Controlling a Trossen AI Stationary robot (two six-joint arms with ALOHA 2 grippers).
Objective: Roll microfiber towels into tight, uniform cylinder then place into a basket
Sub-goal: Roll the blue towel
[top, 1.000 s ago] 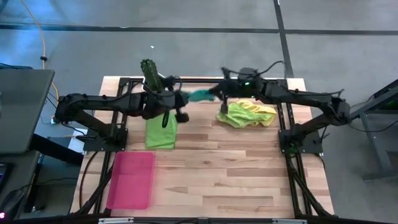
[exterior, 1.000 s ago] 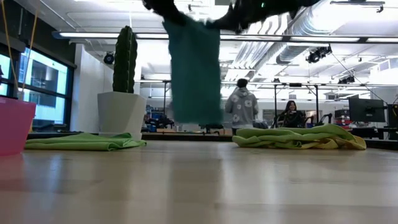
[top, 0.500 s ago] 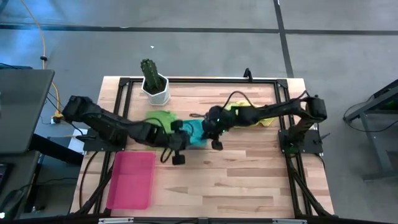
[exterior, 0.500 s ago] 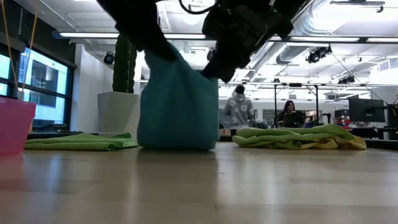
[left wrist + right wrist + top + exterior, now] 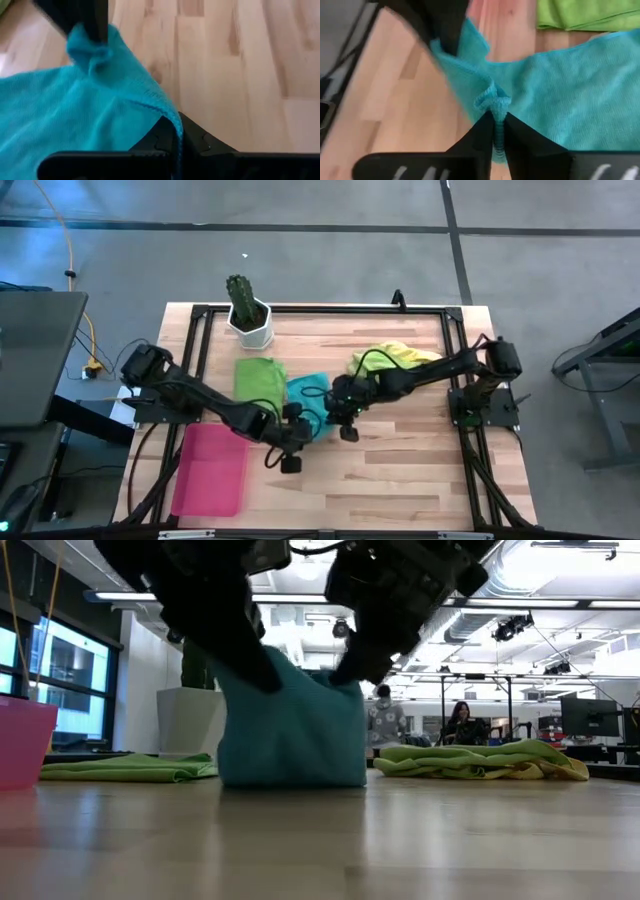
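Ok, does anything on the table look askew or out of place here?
Only the yellow and lime green towels, left in a crumpled heap at the far right. The green towel lies flat, and the pink-red basket sits square.

Four microfiber towels are in view from above: one teal towel (image 5: 305, 398) at the frame's centre, one green towel (image 5: 256, 373) just left of it, and one lime green towel (image 5: 372, 361) bunched with one yellow towel (image 5: 412, 354) right of centre. One pink basket (image 5: 211, 470) lies at lower left. One white pot with a cactus (image 5: 249, 320) stands at upper centre-left. Two dark arms reach in, each with one gripper: the left gripper (image 5: 300, 425) and the right gripper (image 5: 335, 404). In the level view, two people (image 5: 381, 718) show right of centre beyond the one desk (image 5: 400, 470).
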